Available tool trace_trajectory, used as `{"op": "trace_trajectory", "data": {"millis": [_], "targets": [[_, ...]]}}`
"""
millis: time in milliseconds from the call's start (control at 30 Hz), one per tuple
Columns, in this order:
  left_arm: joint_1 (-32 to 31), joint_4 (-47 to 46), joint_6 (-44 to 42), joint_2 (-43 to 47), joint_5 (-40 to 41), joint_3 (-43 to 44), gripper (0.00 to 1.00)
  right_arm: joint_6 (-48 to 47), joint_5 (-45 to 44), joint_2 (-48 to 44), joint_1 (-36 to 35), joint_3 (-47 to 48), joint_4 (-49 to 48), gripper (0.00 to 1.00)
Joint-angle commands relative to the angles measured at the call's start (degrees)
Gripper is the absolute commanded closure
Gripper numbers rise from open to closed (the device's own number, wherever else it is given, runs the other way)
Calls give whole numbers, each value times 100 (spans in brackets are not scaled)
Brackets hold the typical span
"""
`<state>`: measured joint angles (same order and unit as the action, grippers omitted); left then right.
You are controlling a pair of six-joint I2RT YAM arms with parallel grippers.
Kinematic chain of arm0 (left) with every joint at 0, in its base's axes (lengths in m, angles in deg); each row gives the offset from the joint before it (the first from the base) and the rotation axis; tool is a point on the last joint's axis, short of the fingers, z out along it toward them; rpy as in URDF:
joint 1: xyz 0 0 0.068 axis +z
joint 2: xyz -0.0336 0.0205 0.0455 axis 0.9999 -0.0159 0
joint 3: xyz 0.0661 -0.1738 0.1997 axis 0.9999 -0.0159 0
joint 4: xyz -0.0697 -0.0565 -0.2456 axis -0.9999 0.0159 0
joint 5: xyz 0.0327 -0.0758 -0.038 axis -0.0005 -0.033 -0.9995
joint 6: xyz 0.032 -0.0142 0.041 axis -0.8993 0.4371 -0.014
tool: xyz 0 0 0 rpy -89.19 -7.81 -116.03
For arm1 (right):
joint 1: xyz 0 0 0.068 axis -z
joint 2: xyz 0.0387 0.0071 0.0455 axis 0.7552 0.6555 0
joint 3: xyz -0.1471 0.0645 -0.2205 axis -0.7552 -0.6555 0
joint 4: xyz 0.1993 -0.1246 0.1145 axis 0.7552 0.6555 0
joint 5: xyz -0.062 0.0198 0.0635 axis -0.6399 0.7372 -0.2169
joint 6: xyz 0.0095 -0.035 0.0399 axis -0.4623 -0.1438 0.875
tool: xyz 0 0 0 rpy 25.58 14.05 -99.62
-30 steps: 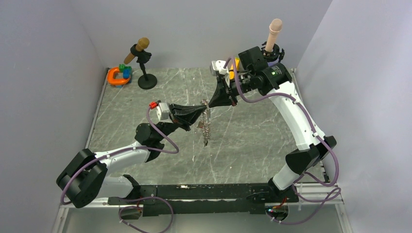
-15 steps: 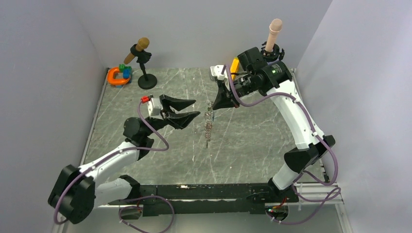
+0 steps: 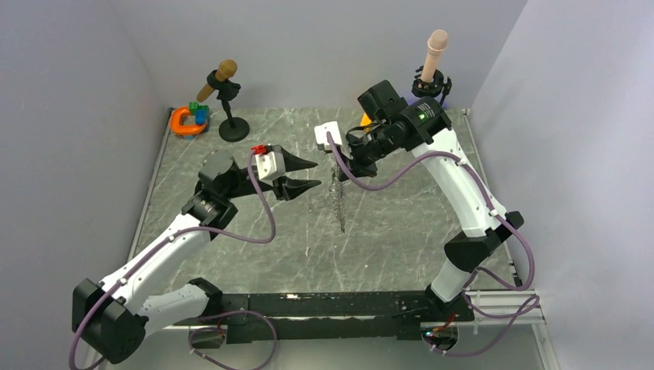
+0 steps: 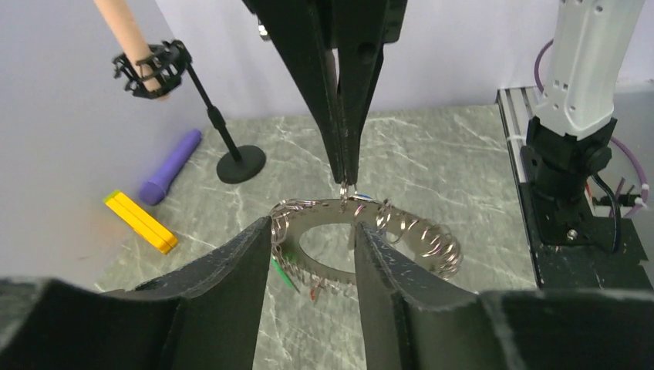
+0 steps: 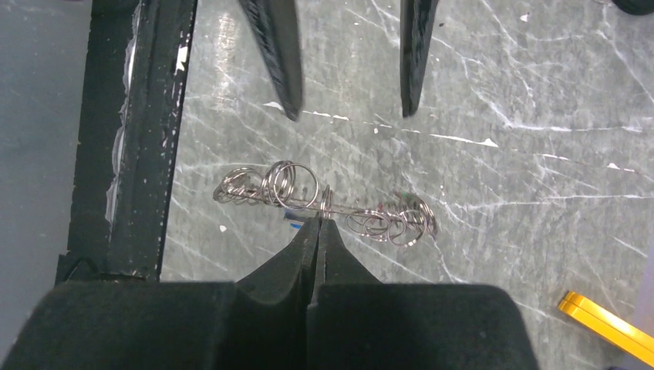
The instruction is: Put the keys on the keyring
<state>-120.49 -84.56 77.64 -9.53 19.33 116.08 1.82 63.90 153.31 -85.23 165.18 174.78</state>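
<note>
Thin grey keyring (image 4: 416, 245) fringed with wire loops, hanging by its rim, small green and red keys (image 4: 284, 274) beneath

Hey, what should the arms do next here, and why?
Probably move the left gripper in to grasp the keyring: it dangles from the right one's shut jaws, coloured keys seem to hang on it, and the left gripper stands open, apart.

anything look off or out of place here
Nothing looks spilled or broken. The keyring hangs from the right claw, pinched at its rim; the left claw is open beside it, not touching.
</note>
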Motion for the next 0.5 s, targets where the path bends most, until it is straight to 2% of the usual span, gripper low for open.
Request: {"op": "trace_trajectory", "data": {"millis": [0,333,467], "targets": [[15,348,-266,-376,-496,444,54,39,-146,-57,-25,160,24,100],[-105,-1202,849,-778,-862,159,57,143,-110,-7,-38,112,-42,100],[-227,-1083,801,-947,-840,288,59,171,-87,-14,-38,92,-62,100]]}}
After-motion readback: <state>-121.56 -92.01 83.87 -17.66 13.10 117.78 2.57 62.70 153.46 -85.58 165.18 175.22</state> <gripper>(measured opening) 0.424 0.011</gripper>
